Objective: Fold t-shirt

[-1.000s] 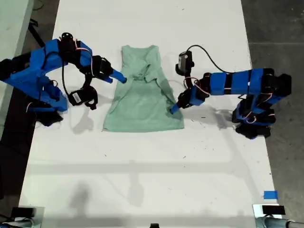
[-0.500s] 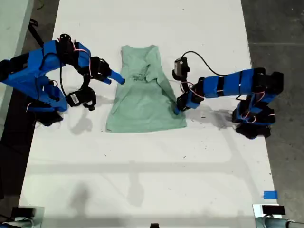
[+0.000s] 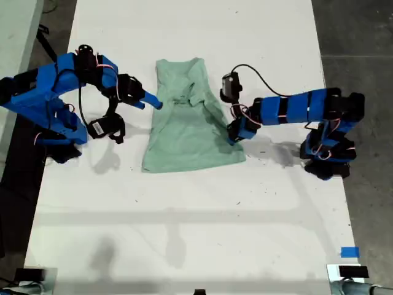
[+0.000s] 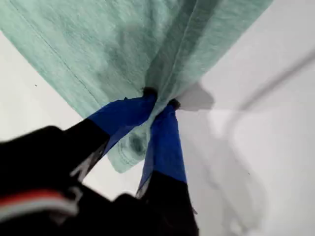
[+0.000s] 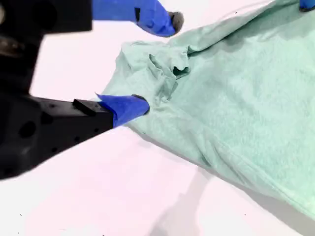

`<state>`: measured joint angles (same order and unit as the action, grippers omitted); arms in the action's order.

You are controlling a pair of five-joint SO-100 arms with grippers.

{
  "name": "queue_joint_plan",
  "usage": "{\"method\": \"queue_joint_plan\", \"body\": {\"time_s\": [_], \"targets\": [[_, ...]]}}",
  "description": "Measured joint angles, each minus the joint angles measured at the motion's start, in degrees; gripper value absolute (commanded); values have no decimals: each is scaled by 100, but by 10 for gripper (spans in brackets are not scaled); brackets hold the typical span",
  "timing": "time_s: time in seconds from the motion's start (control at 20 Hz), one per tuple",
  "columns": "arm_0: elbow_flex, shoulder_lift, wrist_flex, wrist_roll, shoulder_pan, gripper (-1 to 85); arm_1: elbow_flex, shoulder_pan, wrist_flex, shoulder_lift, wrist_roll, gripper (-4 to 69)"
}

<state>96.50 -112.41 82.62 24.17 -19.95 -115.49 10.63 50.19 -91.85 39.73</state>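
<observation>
Both arms are at the t-shirt point(image 3: 189, 120) on the white desk point(image 3: 184, 233): our first gripper point(image 4: 160, 104), jaws closed on its edge, has dragged it toward the exterior view's right, while our second gripper point(image 5: 157, 61) waits with open jaws.

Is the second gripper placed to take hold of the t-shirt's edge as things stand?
Probably yes: my second gripper is open, its fingertips straddling the t-shirt edge, with nothing between them and the cloth.
</observation>
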Motion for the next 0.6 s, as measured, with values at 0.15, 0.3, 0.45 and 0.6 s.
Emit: {"method": "queue_joint_plan", "body": {"time_s": [0.15, 0.3, 0.45, 0.6], "targets": [[9, 0, 0, 0, 0, 259, 396, -53, 527, 0, 70, 36], [9, 0, 0, 0, 18, 260, 756, -70, 923, 18, 105, 33], [70, -70, 0, 0, 18, 259, 1450, -149, 1503, 229, 88, 31], [105, -158, 0, 0, 18, 259, 2663, -316, 2250, 870, -149, 31]]}}
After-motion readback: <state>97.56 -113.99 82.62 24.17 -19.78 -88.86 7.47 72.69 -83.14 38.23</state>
